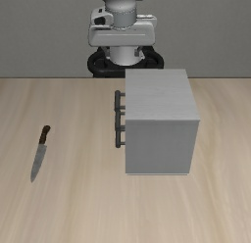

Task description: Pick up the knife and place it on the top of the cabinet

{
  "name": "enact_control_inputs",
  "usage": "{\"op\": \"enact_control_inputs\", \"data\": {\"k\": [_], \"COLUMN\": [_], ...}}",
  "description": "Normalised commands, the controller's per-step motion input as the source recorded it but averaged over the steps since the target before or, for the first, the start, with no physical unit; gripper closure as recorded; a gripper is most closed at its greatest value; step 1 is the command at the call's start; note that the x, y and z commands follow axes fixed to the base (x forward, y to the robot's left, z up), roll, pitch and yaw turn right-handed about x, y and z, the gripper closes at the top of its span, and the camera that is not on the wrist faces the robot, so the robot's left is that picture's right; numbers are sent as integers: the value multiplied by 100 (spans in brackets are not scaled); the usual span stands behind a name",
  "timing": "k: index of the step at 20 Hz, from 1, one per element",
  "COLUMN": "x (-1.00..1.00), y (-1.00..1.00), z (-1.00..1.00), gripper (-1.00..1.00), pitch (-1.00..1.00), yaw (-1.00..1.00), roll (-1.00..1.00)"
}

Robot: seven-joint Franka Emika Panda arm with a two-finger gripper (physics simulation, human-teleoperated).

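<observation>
A knife (pixel 39 154) with a dark wooden handle and a silver blade lies flat on the wooden table at the exterior view's left, handle pointing away, blade toward the front. A grey cabinet (pixel 160 120) stands in the middle of the table, its flat top bare, its drawer handles (pixel 121 120) facing the exterior view's left. The robot arm (pixel 122 29) rises at the far side behind the cabinet, folded up high, well away from the knife. Its fingers cannot be made out.
The robot's dark round base (pixel 125 63) sits at the table's far edge, just behind the cabinet. Bare wooden tabletop (pixel 78 203) spreads around the knife and in front of the cabinet.
</observation>
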Motion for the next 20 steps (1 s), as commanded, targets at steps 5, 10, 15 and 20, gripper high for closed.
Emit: {"op": "enact_control_inputs", "data": {"k": [5,10,15,20], "x": [0,0,0,0], "y": [-100,-100,-100,-100], "z": [0,0,0,0], "gripper": [-100,-100,-100,-100], "pitch": [0,0,0,0], "yaw": [0,0,0,0], "roll": [0,0,0,0]}}
